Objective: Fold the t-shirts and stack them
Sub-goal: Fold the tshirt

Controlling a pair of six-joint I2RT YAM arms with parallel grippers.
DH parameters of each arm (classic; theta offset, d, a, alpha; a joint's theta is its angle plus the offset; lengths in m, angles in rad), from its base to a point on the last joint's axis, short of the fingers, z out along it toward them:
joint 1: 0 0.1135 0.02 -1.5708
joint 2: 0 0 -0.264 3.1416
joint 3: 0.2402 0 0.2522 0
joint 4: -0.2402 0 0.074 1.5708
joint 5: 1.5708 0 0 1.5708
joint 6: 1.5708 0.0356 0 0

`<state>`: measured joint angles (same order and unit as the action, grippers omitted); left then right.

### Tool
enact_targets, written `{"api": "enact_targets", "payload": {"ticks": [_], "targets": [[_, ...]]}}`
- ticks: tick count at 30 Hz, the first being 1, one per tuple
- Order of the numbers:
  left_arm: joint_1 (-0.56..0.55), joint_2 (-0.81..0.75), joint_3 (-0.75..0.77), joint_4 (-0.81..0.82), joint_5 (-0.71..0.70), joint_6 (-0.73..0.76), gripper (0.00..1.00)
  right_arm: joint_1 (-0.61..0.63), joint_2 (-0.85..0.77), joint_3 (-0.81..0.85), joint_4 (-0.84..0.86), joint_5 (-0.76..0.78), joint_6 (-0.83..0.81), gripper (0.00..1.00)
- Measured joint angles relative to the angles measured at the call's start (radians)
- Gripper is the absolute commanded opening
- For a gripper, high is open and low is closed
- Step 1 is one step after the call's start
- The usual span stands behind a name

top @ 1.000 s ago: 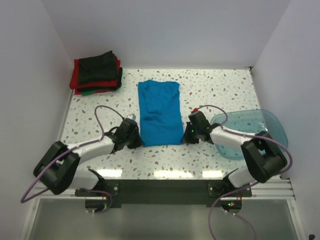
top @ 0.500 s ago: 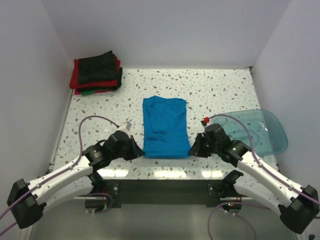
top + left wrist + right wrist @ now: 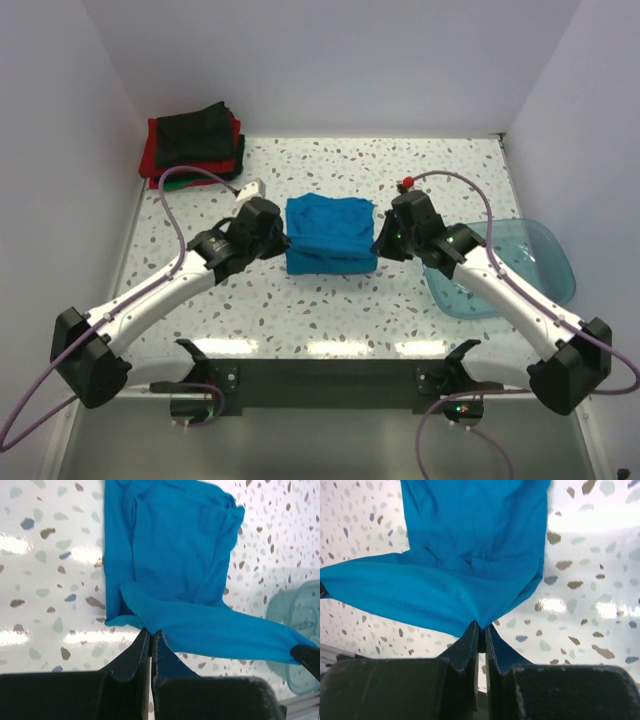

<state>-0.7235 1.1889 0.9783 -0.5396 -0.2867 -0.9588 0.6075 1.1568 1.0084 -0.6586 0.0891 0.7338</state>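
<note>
Left wrist view: the left claw (image 3: pixel 151 632) is clenched on one corner of the blue shirt (image 3: pixel 175 555), with only a thin bit of cloth between its tips. The right claw (image 3: pixel 480 627) is clenched in the same way on the other corner. Between the two claws the lifted edge hangs as a loose band. Just beyond the tips the rest of the shirt lies flat on the table (image 3: pixel 420 170), so the fold looks about half made.

I think the main danger is a slip. The hold is so small that a sideways pull, if the claws go apart, could draw a corner out. If one claw goes ahead of the other, the edges will not meet and the fold will be skewed. Letting go too high could make the cloth roll back.

Right of the right claw, near its arm, stands the tub (image 3: pixel 545 250); a wide elbow swing could push it. Far beyond the left claw, to its left, lies the stack (image 3: pixel 195 145) of folded shirts, well apart.
</note>
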Motion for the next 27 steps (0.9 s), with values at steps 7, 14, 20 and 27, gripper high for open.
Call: {"api": "enact_targets", "payload": {"ticks": [7, 14, 20, 27], "targets": [[0.13, 0.141, 0.086, 0.056, 0.025, 0.072, 0.0, -0.063, 0.182, 0.152, 0.036, 0.005, -0.014, 0.0], [0.182, 0.332, 0.23, 0.087, 0.054, 0.137, 0.0, -0.148, 0.318, 0.251, 0.058, -0.021, -0.047, 0.0], [0.246, 0.452, 0.331, 0.112, 0.084, 0.174, 0.0, -0.223, 0.496, 0.376, 0.096, -0.09, -0.084, 0.0], [0.301, 0.644, 0.442, 0.182, 0.15, 0.221, 0.0, -0.267, 0.681, 0.489, 0.114, -0.126, -0.109, 0.0]]}}
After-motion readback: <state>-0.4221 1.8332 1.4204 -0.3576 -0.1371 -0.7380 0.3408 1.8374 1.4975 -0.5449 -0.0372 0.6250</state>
